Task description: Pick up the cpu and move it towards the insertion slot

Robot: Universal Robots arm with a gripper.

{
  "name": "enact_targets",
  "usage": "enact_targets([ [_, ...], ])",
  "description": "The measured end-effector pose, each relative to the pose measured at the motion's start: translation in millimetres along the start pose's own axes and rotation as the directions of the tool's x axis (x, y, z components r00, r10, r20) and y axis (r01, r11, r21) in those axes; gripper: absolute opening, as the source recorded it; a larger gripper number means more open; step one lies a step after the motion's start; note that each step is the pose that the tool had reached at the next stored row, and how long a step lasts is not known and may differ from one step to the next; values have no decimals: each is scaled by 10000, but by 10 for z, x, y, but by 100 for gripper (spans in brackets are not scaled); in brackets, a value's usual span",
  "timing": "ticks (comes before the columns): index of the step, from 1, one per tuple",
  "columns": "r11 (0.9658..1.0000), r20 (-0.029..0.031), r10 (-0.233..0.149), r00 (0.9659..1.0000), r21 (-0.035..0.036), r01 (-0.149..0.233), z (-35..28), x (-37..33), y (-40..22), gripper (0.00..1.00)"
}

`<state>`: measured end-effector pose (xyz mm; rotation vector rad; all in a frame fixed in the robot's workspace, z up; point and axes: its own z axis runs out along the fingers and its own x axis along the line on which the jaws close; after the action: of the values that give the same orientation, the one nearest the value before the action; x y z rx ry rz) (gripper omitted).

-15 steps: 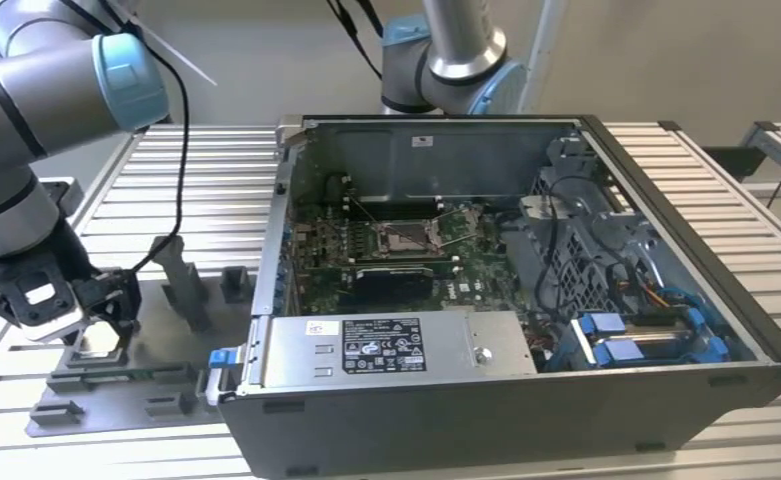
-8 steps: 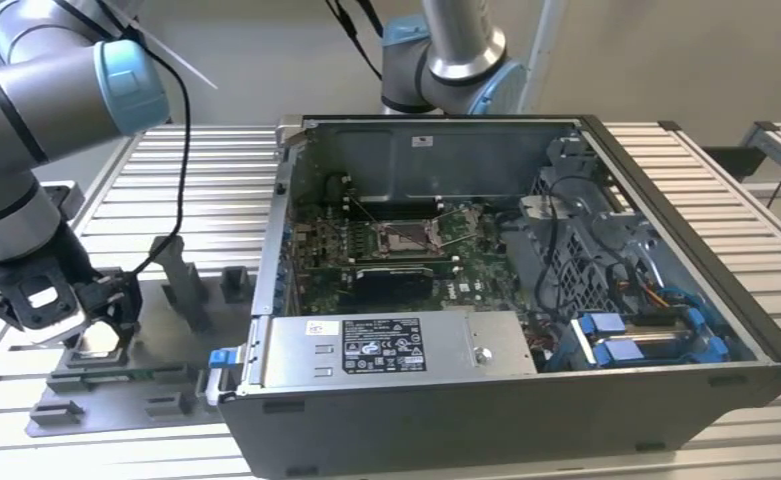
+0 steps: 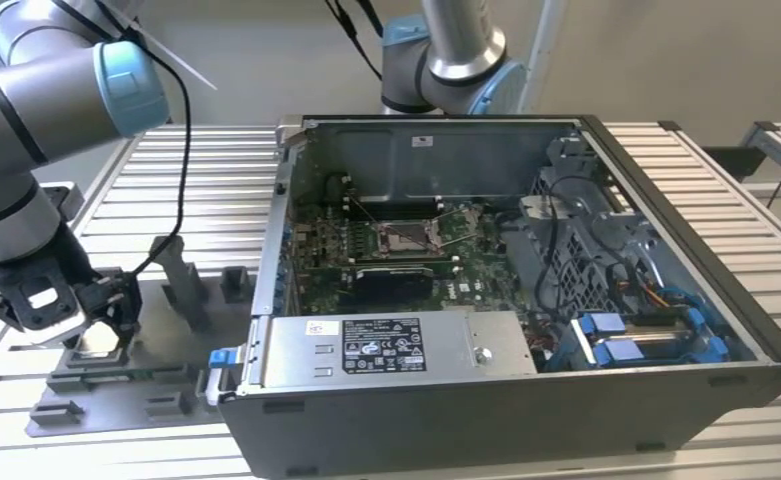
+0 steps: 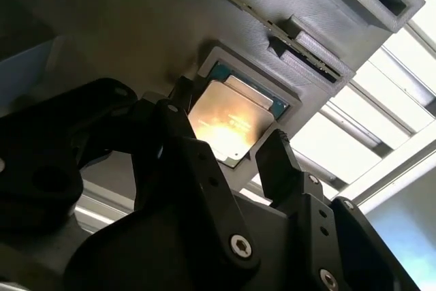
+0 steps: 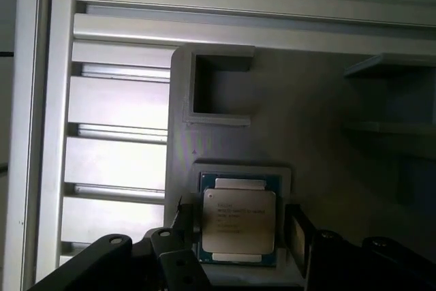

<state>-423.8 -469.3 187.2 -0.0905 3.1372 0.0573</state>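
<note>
Two fingers (image 4: pixel 276 161) of the hand (image 5: pixel 240 231) flank the cpu (image 5: pixel 238 219), just beside it.

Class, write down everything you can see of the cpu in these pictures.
The cpu is a small flat square chip: silvery metal top with faint print, stepped above a thin green edge. It lies flat, seated in a shallow square recess of the grey fixture on the slatted table. The gripper's jaws stand open on two opposite sides of it; whether they touch it cannot be told.
</note>
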Motion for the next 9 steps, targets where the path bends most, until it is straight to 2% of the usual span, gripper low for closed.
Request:
enact_targets([
  [4, 10000, 0, 0, 10000, 0, 0, 0, 0, 0, 100],
  [5, 10000, 0, 0, 10000, 0, 0, 0, 0, 0, 0],
  [9, 10000, -1, -1, 10000, 1, 1, -1, 0, 0, 0],
])
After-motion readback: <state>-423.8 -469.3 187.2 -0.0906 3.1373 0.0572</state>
